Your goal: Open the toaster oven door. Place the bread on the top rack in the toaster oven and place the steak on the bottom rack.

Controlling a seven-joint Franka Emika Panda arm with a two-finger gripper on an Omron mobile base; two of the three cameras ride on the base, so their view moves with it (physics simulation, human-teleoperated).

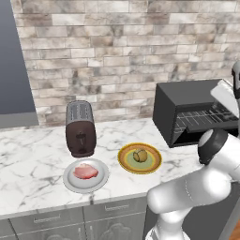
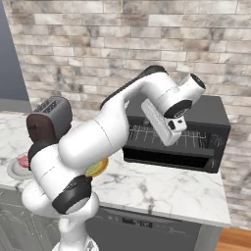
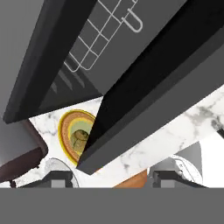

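Marble counter (image 1: 28, 164) spanning the frame beneath a brick wall (image 1: 93, 47). Toaster oven (image 2: 215, 122) at the counter's right end, interior exposed. Toaster oven door (image 3: 148, 92) swung down on its bottom hinge, only partly open, still slanting upward. Silver wire rack (image 2: 196, 137) visible inside the cavity; top rack and bottom rack not separable in these views. Dark brown slot toaster (image 1: 80, 129) standing well left of the oven. Grey-white plate (image 1: 70, 180) in front of the slot toaster, carrying the steak (image 1: 85, 172). Yellow-rimmed green plate (image 1: 154, 161) between grey-white plate and oven, carrying the bread (image 1: 139, 155). Gripper (image 3: 105, 178) positioned above the partly lowered door, fingertips (image 3: 59, 177) spread apart, clasping nothing.
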